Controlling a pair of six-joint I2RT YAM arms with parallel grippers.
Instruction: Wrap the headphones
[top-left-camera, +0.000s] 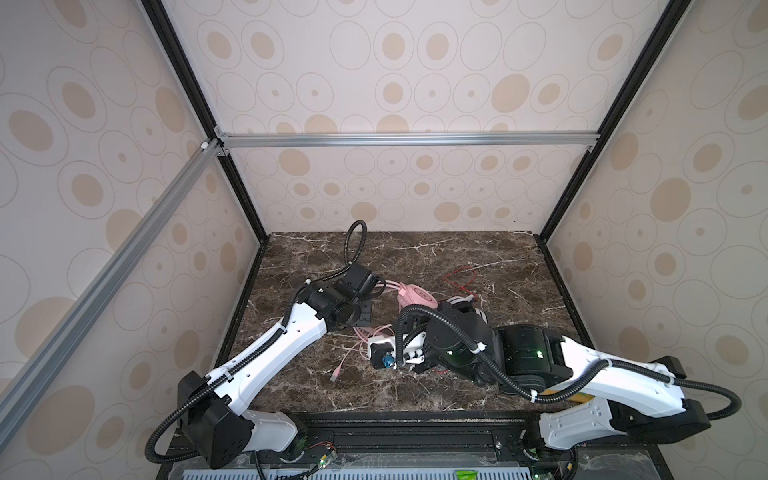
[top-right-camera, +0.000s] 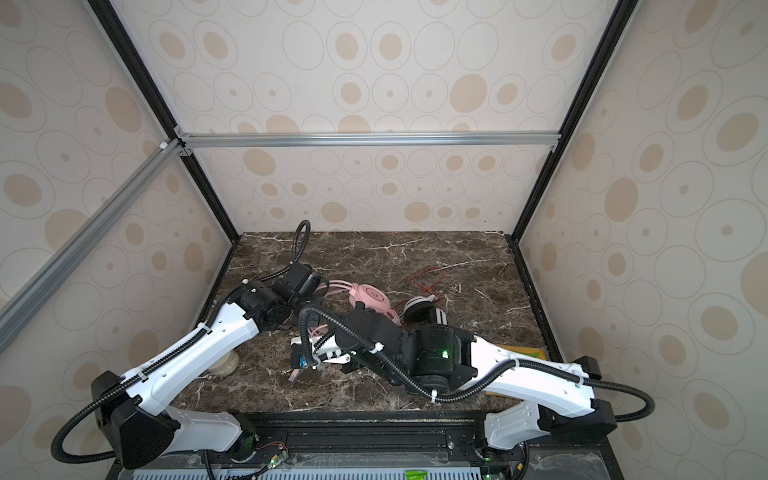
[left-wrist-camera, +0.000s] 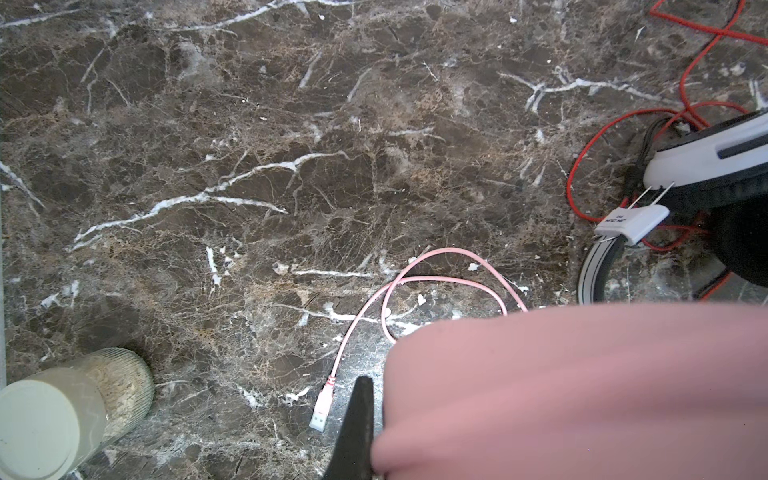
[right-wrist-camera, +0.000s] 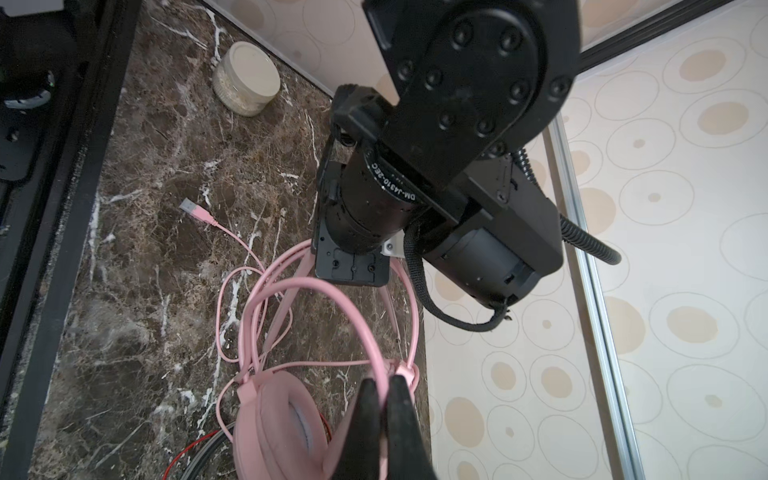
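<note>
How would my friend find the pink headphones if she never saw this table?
Look at the brown marble table, near its middle. The pink headphones are there, beside a white-and-black headset. They are pink all over, with a pink cable, while the neighbour has a thin red cable.

One clear read: "DM-J4310-2EC" in white print on the ring of the black actuator at the left arm's wrist. The small white block beside the white-and-black headset carries dark lettering, too blurred to read.
</note>
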